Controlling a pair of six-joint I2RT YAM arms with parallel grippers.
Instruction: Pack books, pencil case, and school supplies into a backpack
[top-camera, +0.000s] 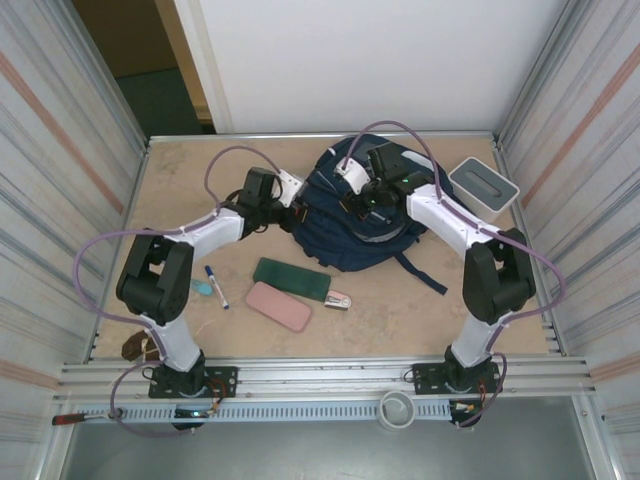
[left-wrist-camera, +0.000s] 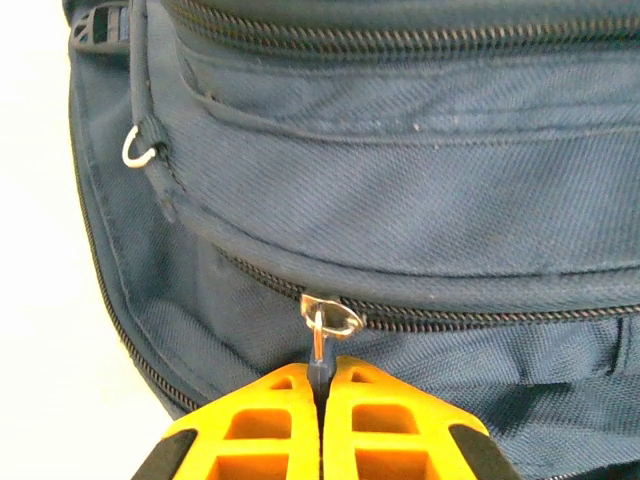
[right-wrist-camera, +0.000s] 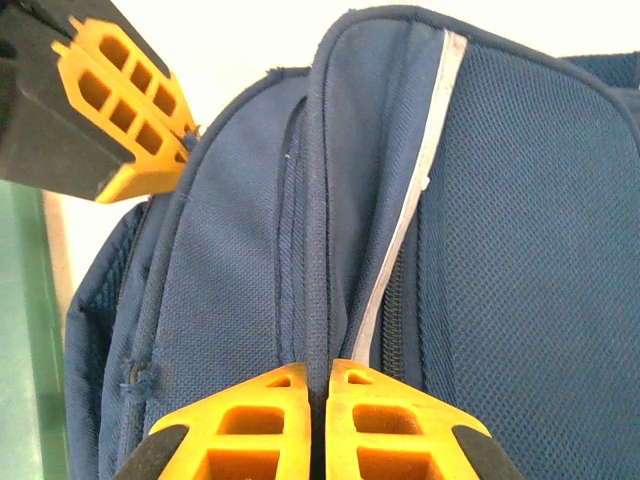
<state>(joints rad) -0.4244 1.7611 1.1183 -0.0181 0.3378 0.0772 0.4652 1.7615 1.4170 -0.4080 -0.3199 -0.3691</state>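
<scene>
Since the backpack (top-camera: 372, 235) is limp woven fabric, I expect it to sag and bunch rather than hold shape. It's probably light but floppy, so one side needs pinning while the zip gets worked. It lies centre-far on the table (top-camera: 180, 180), between both arms.

Left jaws are pinched tight on the dark pull tab (left-wrist-camera: 318, 362) hanging from the metal slider (left-wrist-camera: 330, 317). That's a good hold point, small and stiff, but thin enough to slip out under an angled pull. Right jaws are clamped on a piped seam ridge (right-wrist-camera: 316, 250) beside the pale stripe (right-wrist-camera: 405, 220). Piping is firmer than the panel cloth, so it's a reasonable anchor.

The zipper teeth (left-wrist-camera: 480, 318) are coarse and curve round the pocket. Can't tell which side of the slider is open.

On the near part of the table:
- green pencil case (top-camera: 291, 279): flat rounded rectangle, looks semi-soft, take it across the short side
- pink case (top-camera: 278, 306): similar shape
- stapler (top-camera: 338, 299): small, hard, pink-and-silver, grip across the body
- pen (top-camera: 216, 285): slim, smooth, likely to roll, pinch mid-barrel

The white box (top-camera: 483, 186) at far right is rigid and not part of the load.
</scene>
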